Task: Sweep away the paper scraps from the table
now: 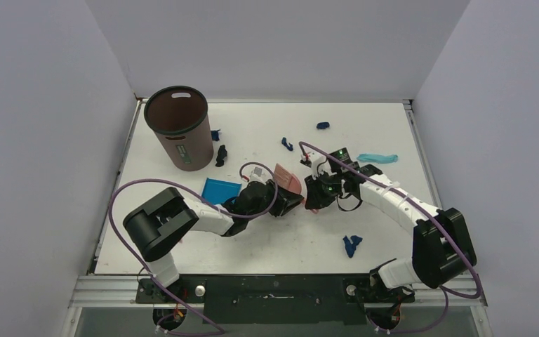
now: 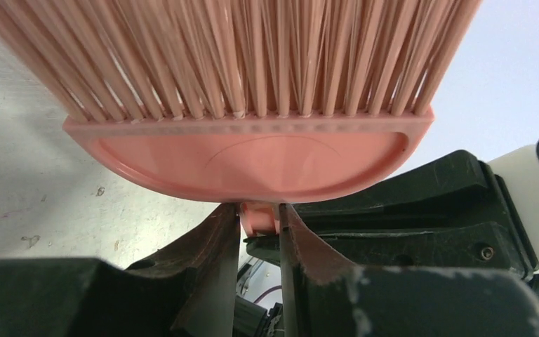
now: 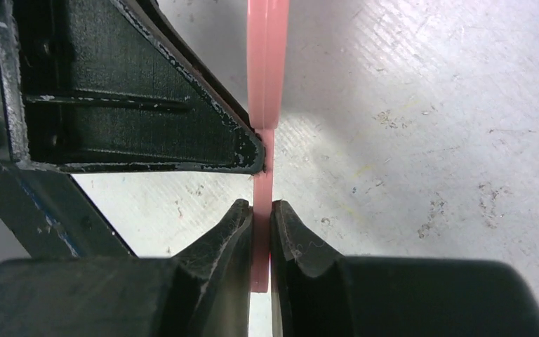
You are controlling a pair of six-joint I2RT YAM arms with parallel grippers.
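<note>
A pink brush (image 1: 288, 178) lies low over the white table (image 1: 393, 133) at its middle, held by both grippers. My left gripper (image 1: 289, 199) is shut on the stub just below the brush head (image 2: 253, 151); bristles fill the top of the left wrist view. My right gripper (image 1: 317, 194) is shut on the thin pink handle (image 3: 262, 105), which runs straight up the right wrist view. Dark navy paper scraps lie apart: one at the back (image 1: 323, 126), one nearer the middle (image 1: 287, 144), one at the front right (image 1: 351, 243), and two by the bin (image 1: 220, 155).
A brown bin (image 1: 179, 126) stands at the back left. A bright blue dustpan (image 1: 221, 188) lies left of the brush, beside my left arm. A light teal object (image 1: 377, 158) lies at the right. Grey walls close in three sides.
</note>
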